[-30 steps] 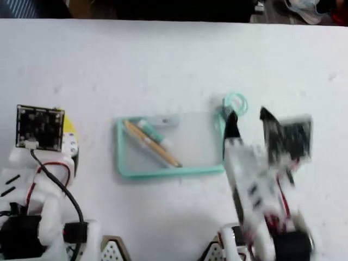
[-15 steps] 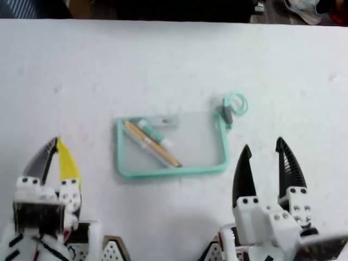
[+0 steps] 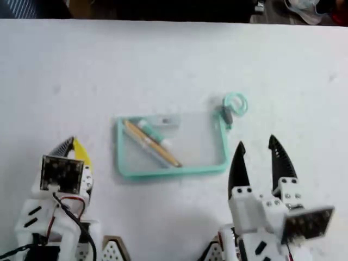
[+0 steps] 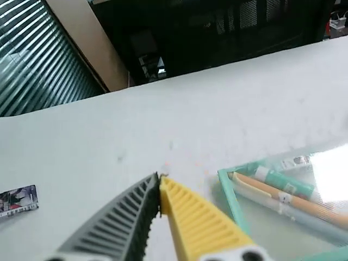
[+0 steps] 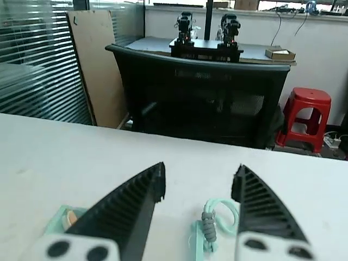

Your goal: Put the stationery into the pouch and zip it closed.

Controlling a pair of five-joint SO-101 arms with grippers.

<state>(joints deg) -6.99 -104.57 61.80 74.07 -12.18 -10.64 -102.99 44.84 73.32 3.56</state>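
Observation:
A clear pouch [image 3: 179, 145] with a mint-green edge lies flat at the table's middle, holding an orange pencil [image 3: 155, 145] and a green-and-white stick [image 3: 153, 132]. Its grey zip pull and mint loop [image 3: 235, 104] sit at the far right corner. My left gripper [image 3: 73, 145] is shut, pulled back at the front left, its grey and yellow fingertips touching [image 4: 159, 179] beside the pouch [image 4: 283, 196]. At the front right, my right gripper [image 3: 256, 145] stands open just short of the pouch's right end, with the loop [image 5: 217, 217] between its black fingers [image 5: 136, 201] in the right wrist view.
The white table [image 3: 163, 65] stretches bare to its far edge. A small printed card [image 4: 19, 200] lies on it in the left wrist view. A black chair [image 5: 201, 103] and a red stool [image 5: 307, 117] stand beyond the far edge.
The right arm drew its open gripper back from the zip end toward the front edge. The left arm drew its shut gripper back, then shifted it right toward the pouch. The pouch stayed put.

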